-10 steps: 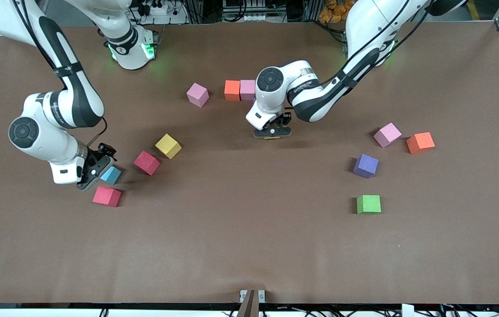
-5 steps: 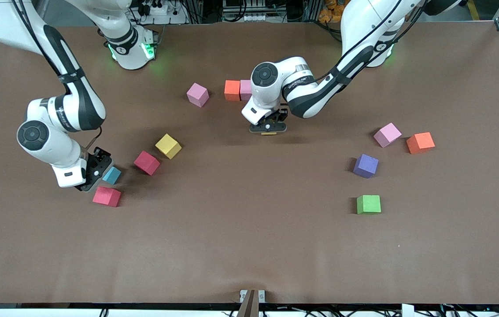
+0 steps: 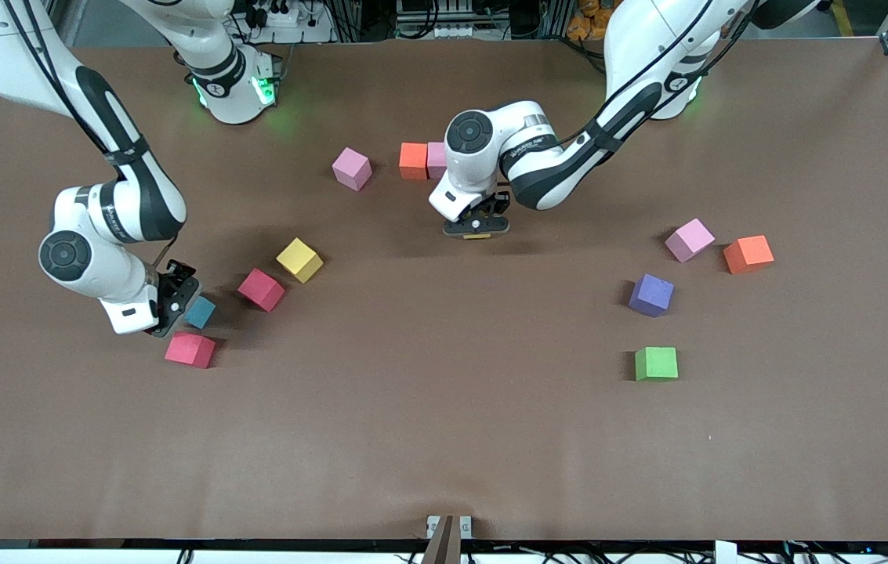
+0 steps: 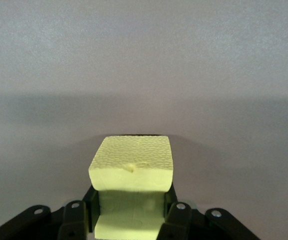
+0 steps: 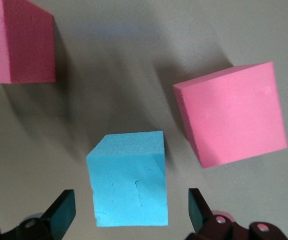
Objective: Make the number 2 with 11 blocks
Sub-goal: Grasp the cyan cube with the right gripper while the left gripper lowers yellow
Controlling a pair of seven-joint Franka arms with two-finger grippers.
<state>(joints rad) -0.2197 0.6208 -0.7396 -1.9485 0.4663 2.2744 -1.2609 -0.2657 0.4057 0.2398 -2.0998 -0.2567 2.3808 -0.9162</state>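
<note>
My left gripper (image 3: 477,232) hangs over the table beside an orange block (image 3: 413,160) and a pink block (image 3: 436,159) that touch side by side. It is shut on a yellow block (image 4: 132,165). My right gripper (image 3: 181,309) stands open above and just short of a light blue block (image 3: 200,312), which is not yet between its fingers. A red block (image 3: 190,349) and another red block (image 3: 262,290) lie close by. No number 2 shows.
A yellow block (image 3: 300,259) and a pink block (image 3: 353,168) lie toward the right arm's end. Toward the left arm's end lie pink (image 3: 689,240), orange (image 3: 748,254), purple (image 3: 651,295) and green (image 3: 656,363) blocks.
My left gripper has carried the yellow block toward the orange and pink pair. My right gripper has turned and come down toward the light blue block, still open.
</note>
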